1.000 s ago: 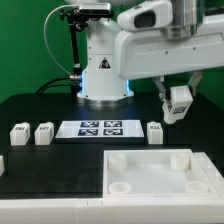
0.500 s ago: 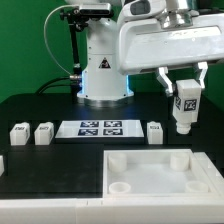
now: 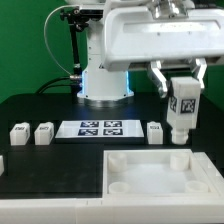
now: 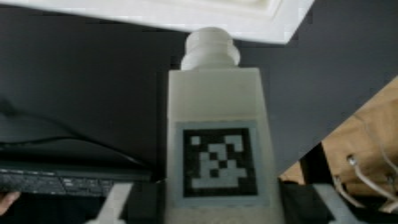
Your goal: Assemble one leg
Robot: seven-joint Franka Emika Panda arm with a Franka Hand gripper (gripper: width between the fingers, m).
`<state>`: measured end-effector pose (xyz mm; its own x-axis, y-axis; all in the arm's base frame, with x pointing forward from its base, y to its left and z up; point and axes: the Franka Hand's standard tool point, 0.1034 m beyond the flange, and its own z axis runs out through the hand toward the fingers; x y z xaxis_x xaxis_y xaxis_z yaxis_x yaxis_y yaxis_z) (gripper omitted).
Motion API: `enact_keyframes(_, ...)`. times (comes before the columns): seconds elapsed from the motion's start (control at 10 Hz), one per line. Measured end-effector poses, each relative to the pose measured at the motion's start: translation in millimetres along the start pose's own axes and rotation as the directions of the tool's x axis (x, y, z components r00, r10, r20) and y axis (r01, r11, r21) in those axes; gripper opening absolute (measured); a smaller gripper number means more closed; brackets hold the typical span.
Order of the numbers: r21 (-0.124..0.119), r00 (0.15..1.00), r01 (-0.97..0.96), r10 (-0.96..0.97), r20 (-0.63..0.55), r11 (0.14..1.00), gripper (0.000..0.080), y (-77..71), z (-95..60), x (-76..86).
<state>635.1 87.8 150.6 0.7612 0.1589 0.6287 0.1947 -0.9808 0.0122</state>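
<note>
My gripper [image 3: 182, 88] is shut on a white leg [image 3: 181, 110] with a black-and-white marker on its face. It holds the leg upright in the air, above the far right corner of the large white tray-like piece [image 3: 150, 172]. In the wrist view the leg [image 4: 217, 125] fills the middle, its rounded peg end pointing at the tray-like piece's edge [image 4: 160, 15]. Three more legs lie on the black table: two at the exterior view's left [image 3: 19, 133] [image 3: 43, 133] and one beside the marker board [image 3: 155, 131].
The marker board [image 3: 97, 128] lies flat at the table's middle. The robot's white base [image 3: 105, 75] stands behind it. Another small white part [image 3: 1, 165] shows at the exterior view's left edge. Cables hang at the back left.
The gripper has turned the leg from tilted to upright and brought it slightly higher, over the tray-like piece's far right corner. The other parts have not moved.
</note>
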Motion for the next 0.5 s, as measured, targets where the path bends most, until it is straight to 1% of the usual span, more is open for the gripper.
enact_keyframes(0.2, 0.002, 1.000, 0.003, -0.003, 0.004, 1.000, 0.0292, -1.2, -2.7, 1.3)
enact_keyframes(0.5, 0.003, 1.000, 0.005, -0.005, 0.010, 1.000, 0.0292, -2.0, -0.2, -1.9)
